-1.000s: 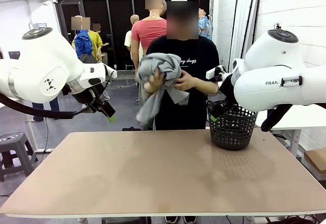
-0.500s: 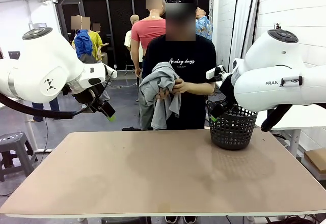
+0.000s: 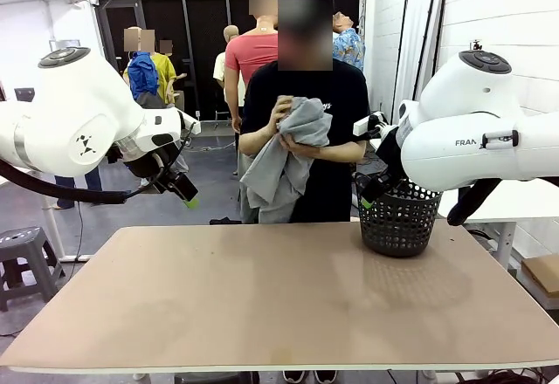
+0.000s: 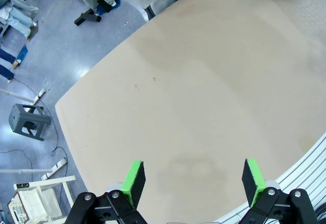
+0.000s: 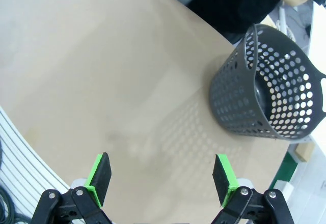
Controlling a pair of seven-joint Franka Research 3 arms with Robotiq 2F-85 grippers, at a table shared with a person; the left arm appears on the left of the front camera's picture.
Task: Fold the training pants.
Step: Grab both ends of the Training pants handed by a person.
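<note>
Jaws on both arms stand spread wide and hold nothing: the left gripper [image 4: 193,175] hangs over bare table [image 4: 204,81], the right gripper [image 5: 162,175] over the tabletop near the black mesh basket [image 5: 265,86]. Beyond the far edge, the person's hands [image 3: 281,109] hold the training pants [image 3: 288,153] bunched at chest height, clear of the table. Folding has not begun, I judge; the pants need laying flat first.
</note>
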